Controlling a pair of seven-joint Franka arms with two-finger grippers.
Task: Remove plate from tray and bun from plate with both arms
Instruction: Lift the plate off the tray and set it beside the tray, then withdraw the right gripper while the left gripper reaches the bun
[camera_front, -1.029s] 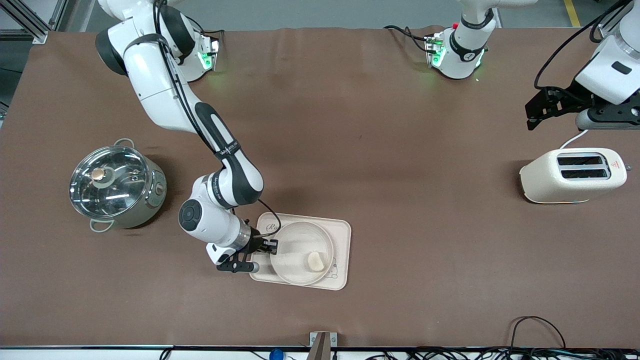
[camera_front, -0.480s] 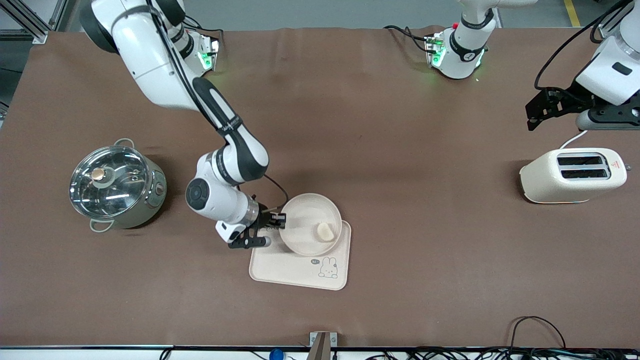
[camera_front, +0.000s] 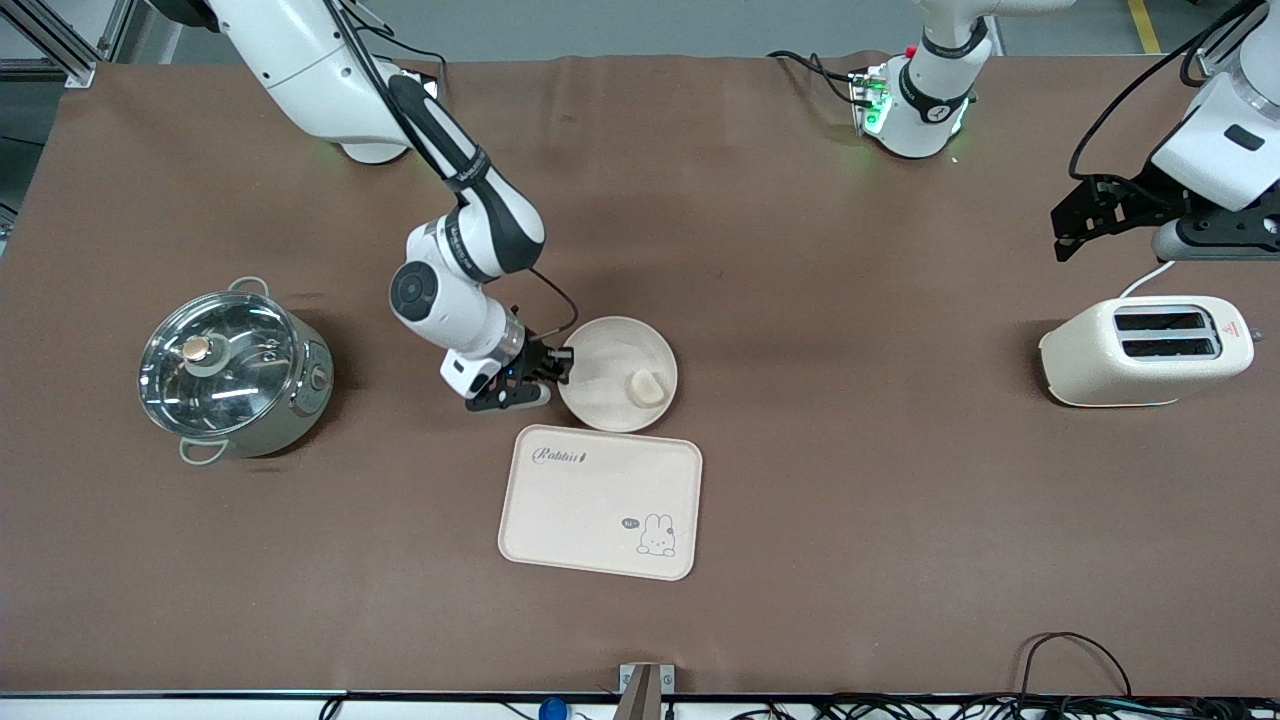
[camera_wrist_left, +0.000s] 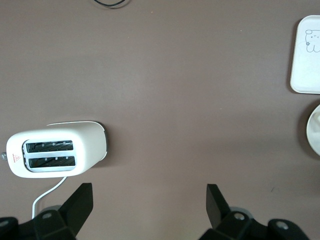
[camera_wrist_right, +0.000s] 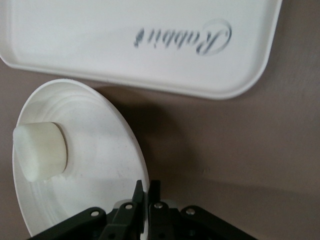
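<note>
The round cream plate (camera_front: 612, 370) is held over the brown table, just farther from the front camera than the rabbit tray (camera_front: 590, 500). The small pale bun (camera_front: 643, 388) lies on the plate toward its nearer side. My right gripper (camera_front: 560, 367) is shut on the plate's rim at the edge toward the right arm's end. In the right wrist view the plate (camera_wrist_right: 95, 165) with the bun (camera_wrist_right: 41, 151) shows with the right gripper (camera_wrist_right: 148, 188) pinching its rim. My left gripper (camera_front: 1072, 222) is open and empty above the table by the toaster; in the left wrist view its fingertips (camera_wrist_left: 80, 197) stand wide apart.
A cream toaster (camera_front: 1145, 350) stands at the left arm's end, also in the left wrist view (camera_wrist_left: 55, 155). A steel pot with a glass lid (camera_front: 232, 372) stands at the right arm's end. The rabbit tray (camera_wrist_right: 150, 45) lies bare near the table's middle.
My right gripper has carried the plate with the bun off the rabbit tray, away from the front camera, past the tray's farther edge. The left arm has not moved.
</note>
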